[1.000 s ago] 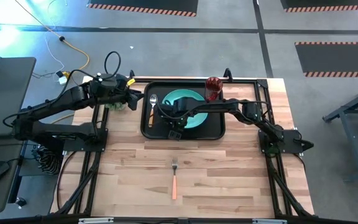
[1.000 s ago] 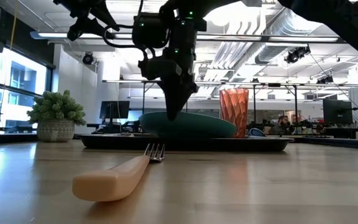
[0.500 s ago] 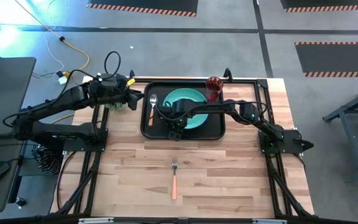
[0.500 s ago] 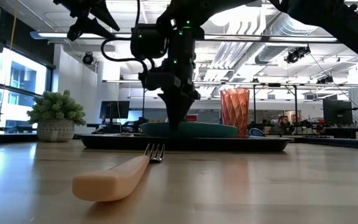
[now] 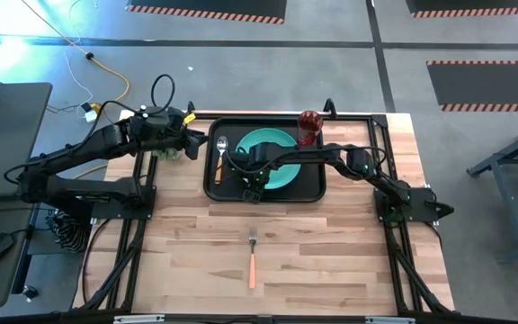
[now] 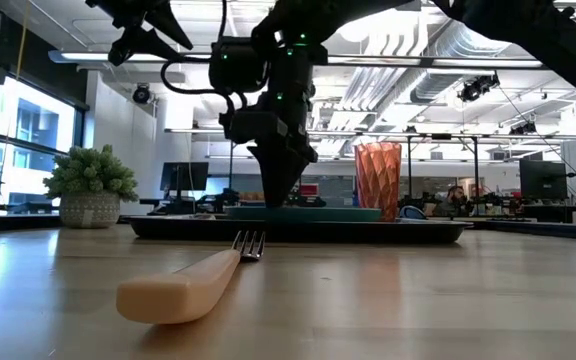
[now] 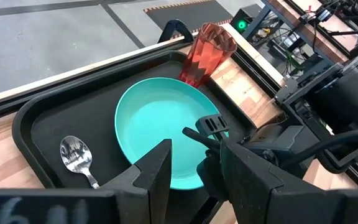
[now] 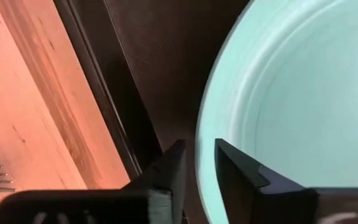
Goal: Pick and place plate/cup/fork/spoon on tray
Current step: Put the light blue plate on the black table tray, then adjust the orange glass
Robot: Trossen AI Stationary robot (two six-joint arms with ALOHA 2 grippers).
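Observation:
The teal plate (image 5: 275, 148) lies flat in the black tray (image 5: 316, 194). The spoon (image 5: 220, 148) lies in the tray's left part. The red cup (image 5: 309, 128) stands upright in the tray's far right corner. The fork (image 5: 252, 258) lies on the bare table near the front, its tines toward the tray. My right gripper (image 5: 252, 186) points down at the plate's near left rim and is opening to let go of it. My left gripper (image 5: 200, 141) hovers open and empty above the tray's left edge, well clear of the table. My right gripper has the plate's near left rim (image 8: 199, 146) between its two opening fingers, one over the plate's inside and one outside over the tray floor. The fingers come from above, pointing down (image 6: 273, 190). The plate lies flat on the tray.
A small green plant in a pot (image 6: 90, 186) stands on the table left of the tray, under my left arm. The wooden table between the tray and the fork (image 6: 183, 287) is bare. Dark frame rails run along the table's left and right sides.
My right gripper has gone down a little with the plate's rim. The plate was tipped up on its near left side and now lies flat in the tray.

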